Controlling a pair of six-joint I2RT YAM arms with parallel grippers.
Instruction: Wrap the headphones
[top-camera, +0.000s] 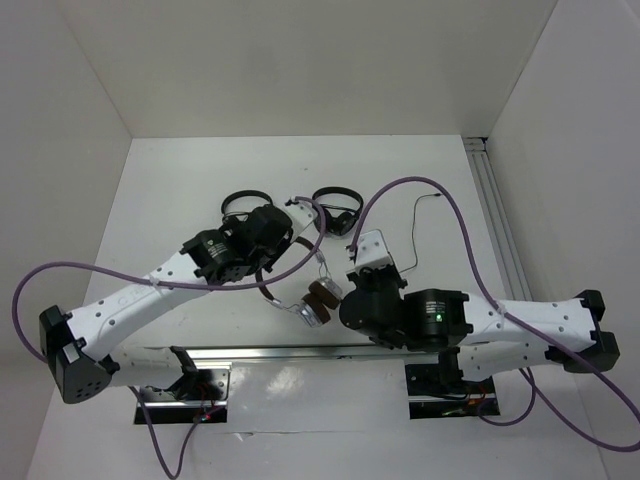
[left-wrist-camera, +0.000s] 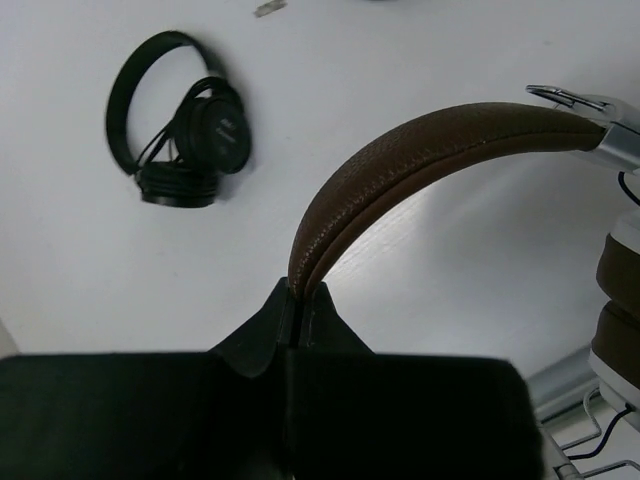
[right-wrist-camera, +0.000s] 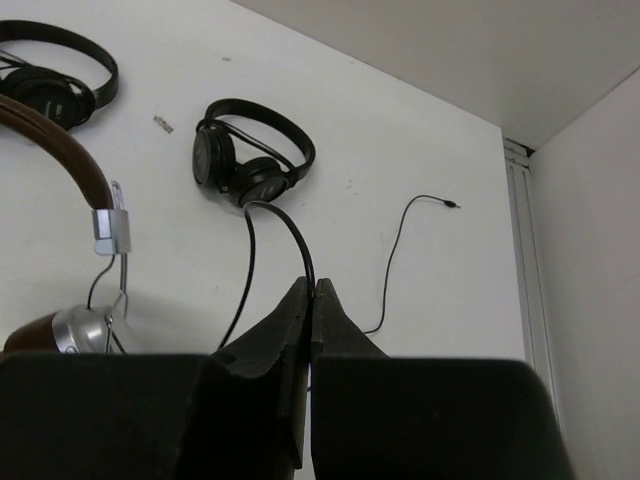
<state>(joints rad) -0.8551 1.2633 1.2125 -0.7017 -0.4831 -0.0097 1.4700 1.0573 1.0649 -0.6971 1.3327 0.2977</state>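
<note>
The headphones (top-camera: 320, 298) have a brown headband (left-wrist-camera: 400, 150), brown ear pads and silver earcups (right-wrist-camera: 75, 328), and hang above the table's front middle. My left gripper (left-wrist-camera: 298, 295) is shut on the brown headband; in the top view it (top-camera: 270, 272) sits just left of the earcups. My right gripper (right-wrist-camera: 312, 290) is shut on the thin black cable (right-wrist-camera: 290, 235); in the top view it (top-camera: 353, 240) is above the earcups. The cable's free end (right-wrist-camera: 400, 240) runs over the table to its plug (top-camera: 437, 198).
Two small all-black headphones lie further back: one (top-camera: 245, 205) behind the left gripper, one (top-camera: 337, 205) just ahead of the right gripper (right-wrist-camera: 250, 155). A metal rail (top-camera: 495, 200) runs along the right wall. Purple arm cables loop above the table.
</note>
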